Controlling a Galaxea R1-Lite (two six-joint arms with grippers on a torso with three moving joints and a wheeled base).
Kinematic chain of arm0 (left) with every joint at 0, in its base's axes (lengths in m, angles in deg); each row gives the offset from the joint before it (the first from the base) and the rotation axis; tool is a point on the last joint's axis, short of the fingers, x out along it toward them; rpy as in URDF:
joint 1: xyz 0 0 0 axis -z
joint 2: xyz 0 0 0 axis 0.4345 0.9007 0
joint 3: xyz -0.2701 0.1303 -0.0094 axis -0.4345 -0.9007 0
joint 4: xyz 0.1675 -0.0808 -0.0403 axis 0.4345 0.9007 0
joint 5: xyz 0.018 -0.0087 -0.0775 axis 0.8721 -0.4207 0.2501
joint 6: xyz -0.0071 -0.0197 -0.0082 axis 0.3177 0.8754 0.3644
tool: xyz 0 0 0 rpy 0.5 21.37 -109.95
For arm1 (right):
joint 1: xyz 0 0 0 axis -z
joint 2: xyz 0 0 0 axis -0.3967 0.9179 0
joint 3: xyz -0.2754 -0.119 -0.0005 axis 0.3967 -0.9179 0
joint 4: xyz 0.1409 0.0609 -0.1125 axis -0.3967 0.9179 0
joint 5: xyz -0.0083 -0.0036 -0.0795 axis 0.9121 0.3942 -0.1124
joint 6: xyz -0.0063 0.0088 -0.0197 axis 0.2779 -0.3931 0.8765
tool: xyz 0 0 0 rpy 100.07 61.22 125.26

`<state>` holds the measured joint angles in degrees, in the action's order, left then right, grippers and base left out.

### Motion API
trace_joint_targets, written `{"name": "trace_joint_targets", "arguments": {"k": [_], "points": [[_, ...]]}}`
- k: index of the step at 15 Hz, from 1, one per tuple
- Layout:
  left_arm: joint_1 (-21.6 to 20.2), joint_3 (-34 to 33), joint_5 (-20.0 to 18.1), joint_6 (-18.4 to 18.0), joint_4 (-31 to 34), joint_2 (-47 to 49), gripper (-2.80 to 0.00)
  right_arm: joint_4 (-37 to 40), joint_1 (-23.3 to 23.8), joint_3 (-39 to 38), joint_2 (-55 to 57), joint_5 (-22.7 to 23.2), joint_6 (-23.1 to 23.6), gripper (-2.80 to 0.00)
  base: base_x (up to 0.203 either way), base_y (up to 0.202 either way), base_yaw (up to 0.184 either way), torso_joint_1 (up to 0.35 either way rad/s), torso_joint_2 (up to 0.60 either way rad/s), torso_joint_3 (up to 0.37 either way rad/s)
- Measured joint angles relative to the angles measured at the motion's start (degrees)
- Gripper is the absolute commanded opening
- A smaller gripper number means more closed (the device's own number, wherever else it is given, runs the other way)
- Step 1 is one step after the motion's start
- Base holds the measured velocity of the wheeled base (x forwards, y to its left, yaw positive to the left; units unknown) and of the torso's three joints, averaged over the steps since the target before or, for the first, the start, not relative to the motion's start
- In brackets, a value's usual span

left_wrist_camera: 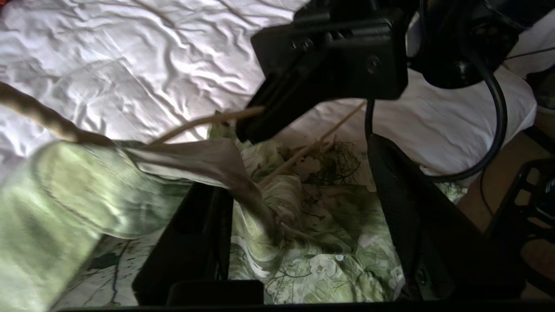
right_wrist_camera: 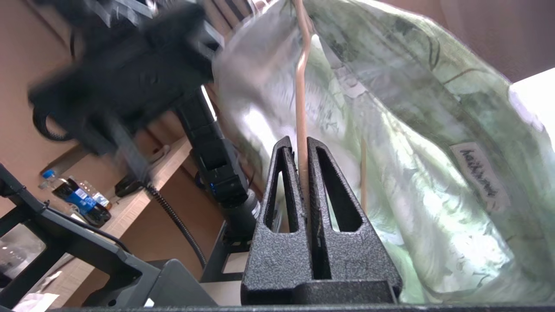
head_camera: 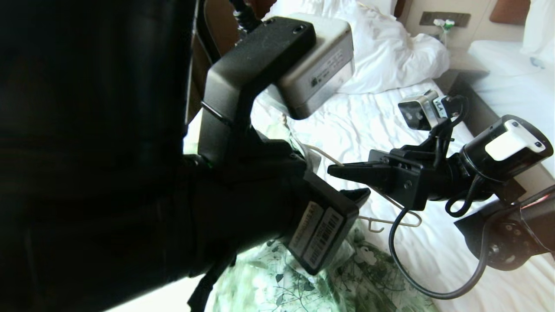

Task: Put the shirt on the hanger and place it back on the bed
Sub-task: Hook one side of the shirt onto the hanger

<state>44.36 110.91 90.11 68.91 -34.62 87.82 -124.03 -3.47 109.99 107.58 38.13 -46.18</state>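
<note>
Two grippers: both are used above the bed [head_camera: 381, 117].
Right gripper [right_wrist_camera: 302, 173]: its fingers are pressed together, pinching the hanger [right_wrist_camera: 301, 112] wire.
Left gripper [left_wrist_camera: 299, 216]: its fingers are spread just over the shirt [left_wrist_camera: 329, 260]; nothing is pinched.
Shirt: one part is draped on the hanger, the rest is bunched on the bed below it.
Risk: the cloth could slide off the thin wire if the hanger is tipped.
In the way: a black cable [head_camera: 416, 277] is looped beside the hanger.
Around: white pillows [head_camera: 390, 47] are piled behind the hanger.
</note>
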Motion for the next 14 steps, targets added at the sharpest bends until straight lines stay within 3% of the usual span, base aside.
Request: {"name": "trace_joint_targets", "arguments": {"k": [10, 11, 14], "points": [[1.14, -11.33, 0.30, 1.60, -0.50, -2.35, 0.00, -0.01, 0.89, 2.41, -0.20, -0.25, -0.42, -2.80, 0.000, 0.000, 0.000, 0.000, 0.00, 0.000], [1.08, -12.01, 0.46, 2.30, -0.47, -2.89, -2.80, -0.01, 0.96, 2.44, -0.22, -0.25, -0.42, -2.80, 0.000, 0.000, 0.000, 0.000, 0.00, 0.000], [0.32, -12.76, 0.50, 2.76, -0.48, -4.65, -2.80, -0.01, 0.99, 2.39, -0.26, -0.27, -0.45, -2.80, 0.000, 0.000, 0.000, 0.000, 0.00, 0.000]]}}
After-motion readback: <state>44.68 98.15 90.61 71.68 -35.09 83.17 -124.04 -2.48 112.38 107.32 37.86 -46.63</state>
